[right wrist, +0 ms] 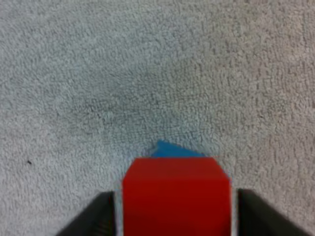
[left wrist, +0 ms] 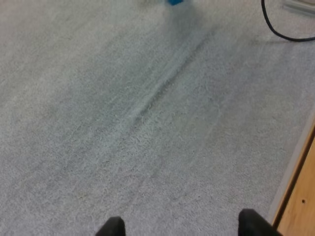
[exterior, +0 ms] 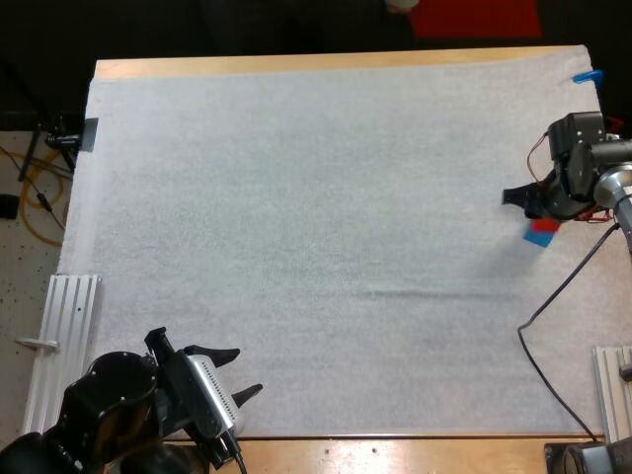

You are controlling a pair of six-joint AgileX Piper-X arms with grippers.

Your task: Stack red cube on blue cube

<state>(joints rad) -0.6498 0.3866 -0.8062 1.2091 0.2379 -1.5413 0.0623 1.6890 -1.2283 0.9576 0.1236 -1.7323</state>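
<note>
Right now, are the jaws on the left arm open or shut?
Open. The jaws of the left gripper stand wide apart over the white mat, with nothing between them.

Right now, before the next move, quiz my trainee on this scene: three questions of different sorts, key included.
1. True or false: the left pincer is shut on a cube.
2. Which cube sits between the right pincer's fingers? A) red B) blue C) none
3. Fill in: the cube peeking out from under the red cube is ____.
Key: 1 false, it stands open over bare mat; 2 A; 3 blue, the blue cube.
</note>
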